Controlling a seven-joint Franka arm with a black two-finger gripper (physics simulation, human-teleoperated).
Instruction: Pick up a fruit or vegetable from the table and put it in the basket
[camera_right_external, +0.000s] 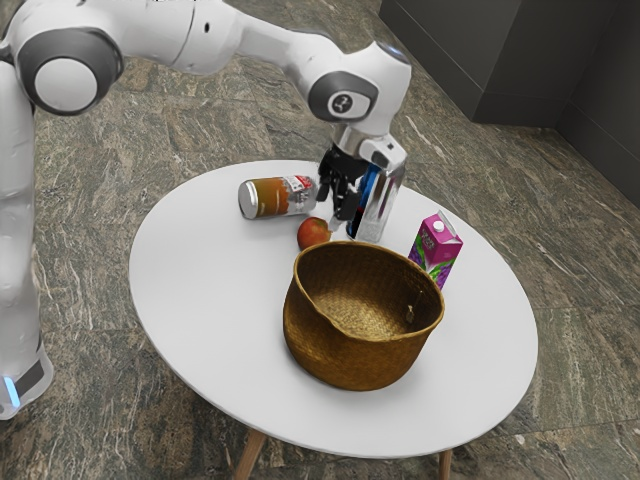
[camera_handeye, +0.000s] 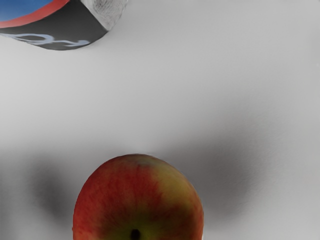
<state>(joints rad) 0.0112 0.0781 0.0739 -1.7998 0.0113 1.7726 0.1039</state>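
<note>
Basket (camera_right_external: 340, 358): nearest you in the exterior view, brown, woven and upright, its mouth facing up; take it as the centre of your clock, with 12 at that view's upper edge. On its inner wall, toward 4 o'clock, you see a small pale tag.
Apple (camera_right_external: 313, 233): your task's fruit, outside the basket at 11 o'clock, resting on the surface (camera_right_external: 215, 320). The wrist view gives you its red skin, a yellow-green patch and the dark stem.
Gripper (camera_right_external: 335, 208): between 11 and 12 o'clock, just above the apple and pointing down, its fingers spread apart with nothing held between them.
Shadows: you find two soft dark patches on the surface in the wrist view, one on either side of the apple.
Arm (camera_right_external: 270, 45): white with grey joints, reaching in toward the gripper from your 10 o'clock.
Silver-and-blue container (camera_right_external: 381, 205): standing at 12 o'clock, beyond the basket, partly hidden from you by the gripper.
Jar (camera_right_external: 270, 197): on its side at 11 o'clock, farther out than the apple, its pale lid turned to 9 o'clock and its label orange-brown.
Carton (camera_right_external: 436, 248): magenta, upright, between 1 and 2 o'clock; the basket hides part of its foot from you.
</note>
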